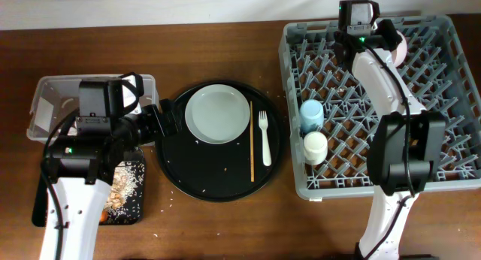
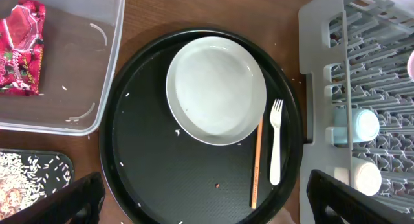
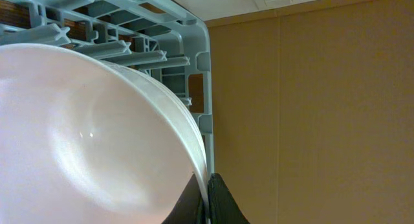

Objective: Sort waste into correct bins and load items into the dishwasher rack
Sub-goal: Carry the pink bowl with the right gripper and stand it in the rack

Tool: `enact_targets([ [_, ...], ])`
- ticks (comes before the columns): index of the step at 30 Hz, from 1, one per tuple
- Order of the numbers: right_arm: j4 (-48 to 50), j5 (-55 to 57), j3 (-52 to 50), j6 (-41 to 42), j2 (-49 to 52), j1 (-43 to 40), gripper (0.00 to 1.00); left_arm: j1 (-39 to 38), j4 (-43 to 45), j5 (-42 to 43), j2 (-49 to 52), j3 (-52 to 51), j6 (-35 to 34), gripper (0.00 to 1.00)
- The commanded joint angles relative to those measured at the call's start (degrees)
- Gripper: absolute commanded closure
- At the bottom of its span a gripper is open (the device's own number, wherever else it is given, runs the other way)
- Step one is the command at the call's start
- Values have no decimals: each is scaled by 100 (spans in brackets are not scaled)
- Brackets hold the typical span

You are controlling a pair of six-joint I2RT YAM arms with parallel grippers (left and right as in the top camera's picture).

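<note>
Closest to us, in the right wrist view, the small white bowl [image 3: 84,140] fills most of the frame. It is smooth and glossy with a faint pinkish cast, and its thin rim is pinched between the dark fingers of the right gripper [image 3: 207,199], which is clamped on it. From overhead we see this bowl held on edge at the far side of the grey dishwasher rack [image 1: 353,188], over the pegs. We cannot tell whether it touches them.

The left gripper [image 2: 204,185] hovers over the left rim of the round black tray [image 2: 155,179], fingers spread wide and holding nothing. On that tray the pale round plate [image 2: 217,89] lies flat and looks clean. Just right of it lies the thin wooden stick [image 2: 257,166], with one end touching the plate's edge, and beside the stick lies the white plastic fork [image 2: 275,143], tines pointing away. A few rice grains dot the tray.

In the rack's left column stand the light blue cup [image 1: 311,115] and, nearer us, the cream cup [image 1: 315,147]. The clear tub [image 2: 110,75] holds the shiny red wrapper [image 2: 22,49]. The shallow black tray [image 1: 139,207] holds the rice scraps [image 2: 32,169].
</note>
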Motion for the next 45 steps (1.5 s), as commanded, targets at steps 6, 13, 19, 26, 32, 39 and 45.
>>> enact_targets([
  [6,254,-332,-210,-887,-304,-238,96,33,7,44,-55,111,50,1],
  [13,490,-356,-216,-1840,-297,-872,96,33,7,44,-55,111,50,1],
  [19,549,-352,-369,-1832,-122,-645,96,33,7,44,-55,111,50,1],
  [26,-85,-332,-372,-925,-122,-376,96,33,7,44,-55,111,50,1],
  [32,813,179,-372,-2055,-122,-361,96,33,7,44,-55,111,50,1],
  [39,1281,413,-374,-2302,-103,-387,96,33,7,44,-55,111,50,1],
  [45,1235,614,-431,-2282,181,-365,96,33,7,44,-55,111,50,1],
])
